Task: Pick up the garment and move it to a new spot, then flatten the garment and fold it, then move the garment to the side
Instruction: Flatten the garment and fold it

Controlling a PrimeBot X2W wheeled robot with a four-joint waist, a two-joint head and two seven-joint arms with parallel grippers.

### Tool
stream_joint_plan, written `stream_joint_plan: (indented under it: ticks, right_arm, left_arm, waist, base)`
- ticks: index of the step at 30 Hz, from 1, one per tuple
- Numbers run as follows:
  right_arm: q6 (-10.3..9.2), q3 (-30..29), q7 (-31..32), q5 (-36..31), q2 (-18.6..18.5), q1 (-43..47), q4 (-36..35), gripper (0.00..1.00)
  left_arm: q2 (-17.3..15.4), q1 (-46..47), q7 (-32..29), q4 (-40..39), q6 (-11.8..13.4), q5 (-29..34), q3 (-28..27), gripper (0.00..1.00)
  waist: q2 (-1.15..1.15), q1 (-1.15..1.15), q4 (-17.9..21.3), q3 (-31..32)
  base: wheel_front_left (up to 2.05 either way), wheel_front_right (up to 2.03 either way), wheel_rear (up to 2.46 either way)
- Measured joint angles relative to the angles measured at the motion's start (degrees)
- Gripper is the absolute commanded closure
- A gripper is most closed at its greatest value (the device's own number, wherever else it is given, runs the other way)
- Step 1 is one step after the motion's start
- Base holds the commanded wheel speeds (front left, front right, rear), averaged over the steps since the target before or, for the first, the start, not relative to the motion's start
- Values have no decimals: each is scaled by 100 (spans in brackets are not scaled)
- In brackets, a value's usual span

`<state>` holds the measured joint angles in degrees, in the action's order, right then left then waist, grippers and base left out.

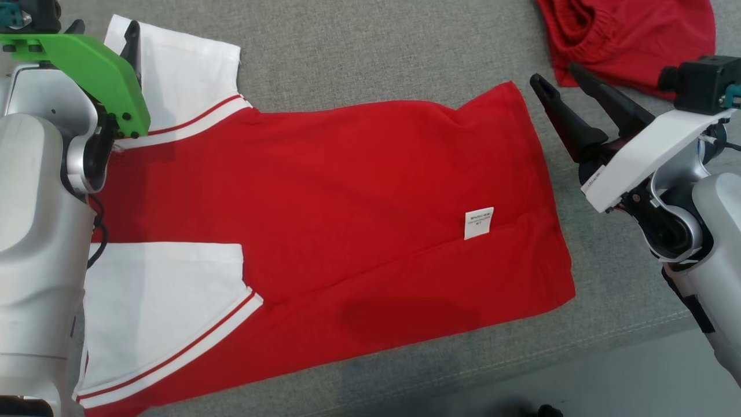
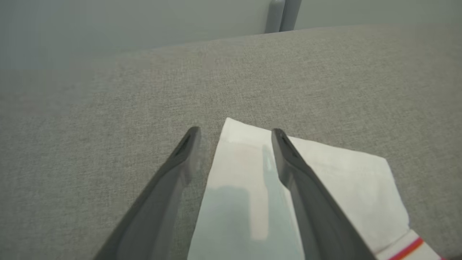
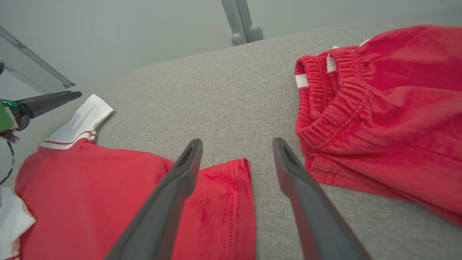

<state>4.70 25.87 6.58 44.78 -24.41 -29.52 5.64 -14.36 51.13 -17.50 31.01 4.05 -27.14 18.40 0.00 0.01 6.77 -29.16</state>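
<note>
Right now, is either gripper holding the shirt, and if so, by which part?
Nothing is held. The left gripper is open over a white sleeve of the red shirt; the right gripper is open by its hem corner.

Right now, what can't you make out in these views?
- Label print on the shirt: too small, head view.
- Shirt's neckline: hidden behind the left forearm, head view.
- Red shorts: cut off by the head view's top edge and the right wrist view's right edge.
</note>
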Motion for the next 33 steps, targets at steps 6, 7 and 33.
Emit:
stream_joint_plan:
  ticks: [6,7,33]
  right_arm:
    - [0,-27,-48,-8,9,-81,27,0]
    - [0,-27,-49,-15,12,-85,31,0]
    - [3,-57,-202,22,68,-140,737,0]
  left_arm:
    - [4,141,96,288,-10,65,13,0]
    - [3,187,110,348,-35,65,11,0]
    - [380,500,1049,1370,-621,69,193,100]
  waist:
    - [0,0,8,-229]
    - [0,0,4,-257]
    - [0,0,-222,-55]
  base:
    - [0,0,0]
    - [0,0,0]
    - [0,0,0]
